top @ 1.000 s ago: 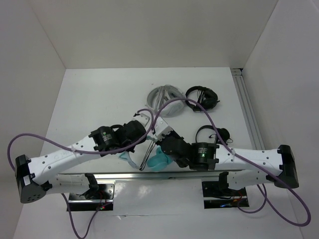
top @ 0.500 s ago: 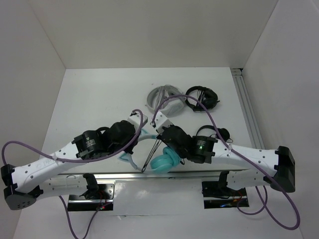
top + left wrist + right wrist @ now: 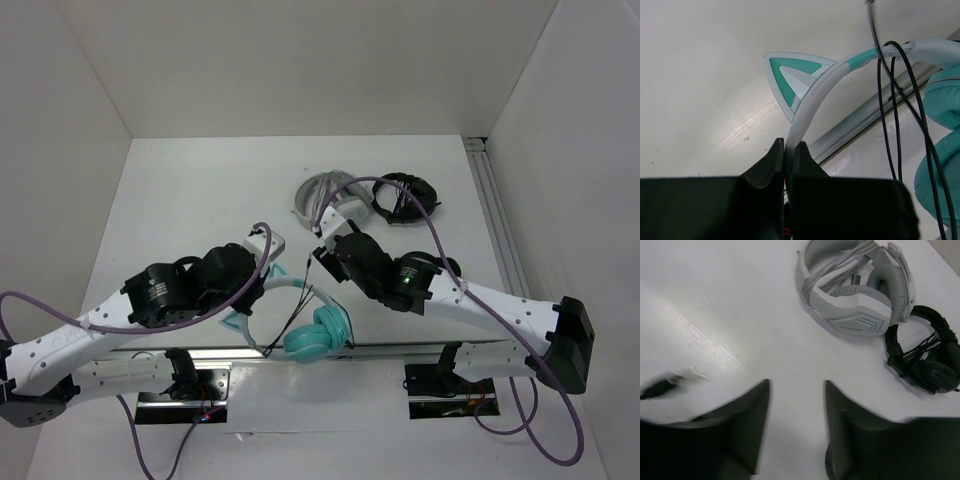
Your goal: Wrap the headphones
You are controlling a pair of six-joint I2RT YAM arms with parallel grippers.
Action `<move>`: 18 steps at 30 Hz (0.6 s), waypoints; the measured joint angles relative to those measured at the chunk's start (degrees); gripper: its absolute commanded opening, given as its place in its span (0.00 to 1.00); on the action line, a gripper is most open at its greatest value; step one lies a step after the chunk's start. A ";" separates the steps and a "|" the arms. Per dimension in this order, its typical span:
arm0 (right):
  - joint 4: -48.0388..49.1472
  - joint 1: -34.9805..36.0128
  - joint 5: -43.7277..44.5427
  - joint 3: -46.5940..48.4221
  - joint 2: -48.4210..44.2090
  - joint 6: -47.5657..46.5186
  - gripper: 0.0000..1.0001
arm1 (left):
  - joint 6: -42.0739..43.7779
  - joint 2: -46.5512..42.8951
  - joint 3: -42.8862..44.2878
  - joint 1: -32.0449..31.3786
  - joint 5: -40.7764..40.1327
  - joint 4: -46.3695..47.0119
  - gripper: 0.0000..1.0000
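The teal headphones point(image 3: 316, 334) hang low over the table's near edge, ear cups at the bottom. Their pale headband point(image 3: 816, 92) carries a cat ear point(image 3: 789, 76). My left gripper point(image 3: 791, 146) is shut on the headband just below that ear. The thin black cable point(image 3: 889, 105) loops loosely over the headband and past an ear cup point(image 3: 946, 97). My right gripper point(image 3: 797, 386) is open and holds nothing. It hovers over bare table, beyond the headphones in the top view point(image 3: 325, 238).
Grey-white headphones point(image 3: 855, 290) and black headphones point(image 3: 932, 362) lie at the back of the table point(image 3: 200, 200). Another black object point(image 3: 443, 268) sits beside the right arm. A metal rail point(image 3: 400, 348) runs along the near edge. White walls enclose three sides.
My right gripper has opened and drawn back away from the headphones towards the far side. The left arm has risen a little, and the headphones still hang from its gripper.
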 measured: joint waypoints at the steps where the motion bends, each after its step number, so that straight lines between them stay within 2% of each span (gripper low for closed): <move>1: 0.04 -0.94 -0.13 -0.02 0.07 0.07 0.70 | 0.13 -0.04 0.37 -0.02 0.28 -0.61 0.00; 5: 0.42 -4.07 -0.35 -0.02 1.38 -0.17 0.70 | 1.20 -0.92 1.25 -0.37 1.92 -4.02 0.00; 10: 0.42 -4.17 -1.09 -0.07 3.08 0.15 0.71 | 0.96 -1.03 1.57 -0.39 1.73 -6.10 0.00; 12: 0.44 -4.26 -1.05 -0.11 3.04 0.59 0.80 | 0.68 -0.94 1.57 -0.39 0.57 -6.82 0.00; 15: 0.39 -4.63 -0.26 -0.11 2.32 1.79 1.00 | -1.53 0.28 2.19 -0.42 -3.23 -8.76 0.00; 18: -0.04 -5.16 1.75 0.02 0.42 3.56 1.00 | -5.16 2.03 2.29 0.09 -7.91 -9.55 0.00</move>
